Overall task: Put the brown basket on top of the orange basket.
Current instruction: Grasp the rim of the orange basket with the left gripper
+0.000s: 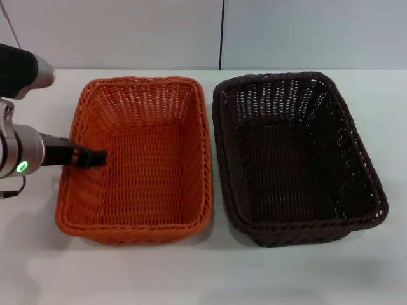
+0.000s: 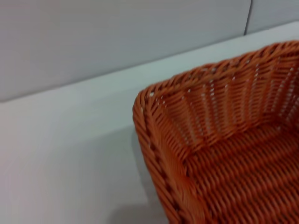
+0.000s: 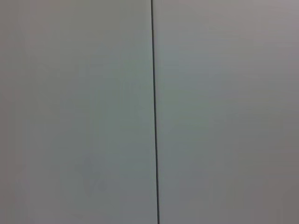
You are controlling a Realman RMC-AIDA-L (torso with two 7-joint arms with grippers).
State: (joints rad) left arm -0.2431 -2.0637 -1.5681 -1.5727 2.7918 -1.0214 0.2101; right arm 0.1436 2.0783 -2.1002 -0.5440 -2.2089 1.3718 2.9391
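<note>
Left gripper (image 1: pixel 95 157) reaches in from the left side of the table (image 1: pixel 38 267), its dark tip lying over the left wall of the orange basket (image 1: pixel 137 159), about halfway along that side. Its fingers are spread, though from where I stand I cannot tell whether they touch the weave at all. My guess is that the arm sits there to steady the orange basket, so it does not slide when something is set on it, though that is only a reading of the pose.

The brown basket (image 1: pixel 296 159) rests on the table just beside the orange one, on its right, the two long rims nearly touching, both open side up. Nothing has been stacked yet.

From the head camera both baskets show whole. The left wrist camera shows only a corner of the orange basket (image 2: pixel 219 154), its braided rim and the bare table beside it, and no fingers. The right gripper appears nowhere; its wrist camera faces a plain wall (image 3: pixel 74 112) with one dark vertical seam, so that arm seems parked, pointed away.
</note>
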